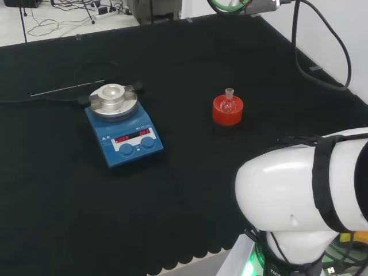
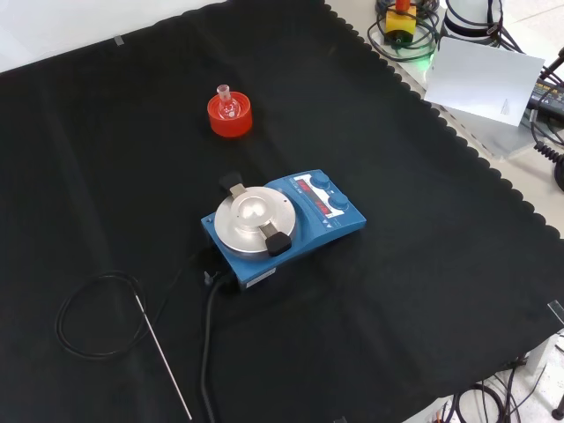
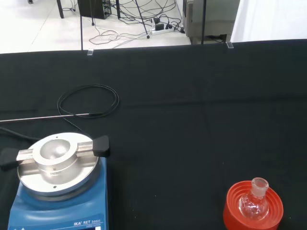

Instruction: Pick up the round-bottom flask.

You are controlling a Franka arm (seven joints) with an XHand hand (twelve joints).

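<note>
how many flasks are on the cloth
1. A small clear round-bottom flask sits upright in a red ribbed stand, right of the blue hotplate in the head view. Clear glassware elsewhere could be missed.

white arm link [image 1: 299, 184] at the head view's lower right, black-strapped

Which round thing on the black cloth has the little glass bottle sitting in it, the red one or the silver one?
The red ribbed stand holds the round-bottom flask, neck up. The silver plate on the blue stirrer holds no bottle.

Head & front cams overlook cloth [image 1: 184, 190], wrist cam nearer; all share stirrer [image 2: 282, 222].
</note>
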